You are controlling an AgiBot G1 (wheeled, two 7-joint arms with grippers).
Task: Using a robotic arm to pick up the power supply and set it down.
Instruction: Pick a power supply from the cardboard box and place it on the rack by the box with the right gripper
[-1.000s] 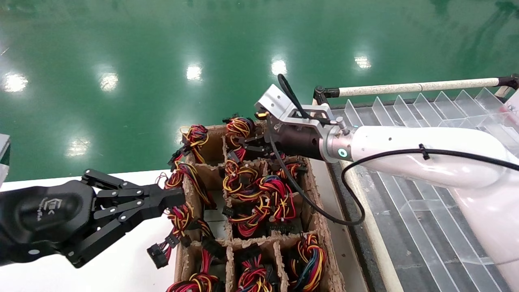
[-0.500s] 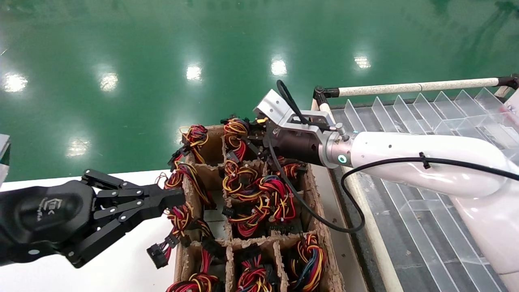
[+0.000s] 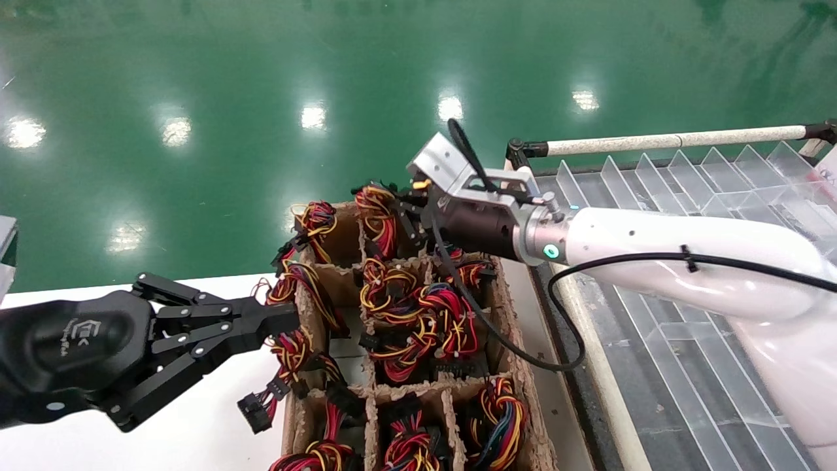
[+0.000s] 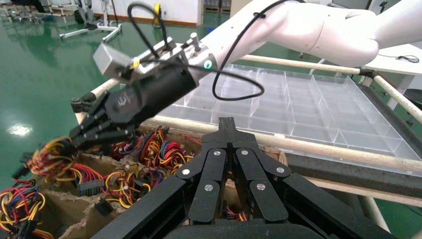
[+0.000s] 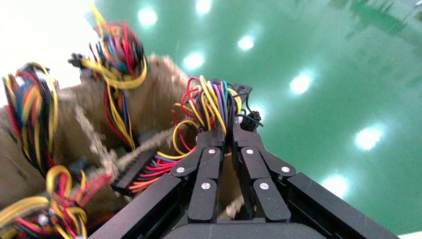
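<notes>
Right pincer (image 5: 225,130) clamped on wire bundle (image 5: 213,102); left pincer (image 3: 278,322) closed, empty, white logo.

Cardboard tray (image 3: 523,386) at lower centre of head view packed w/ wire bundles (image 3: 418,320) spilling over dividers, little finger room between cells. Right gripper (image 3: 400,216) blocks the tray's far corner. Left gripper (image 3: 278,320) hovers above tray's left wall. White table (image 3: 196,432) at lower left bare, open approach there
</notes>
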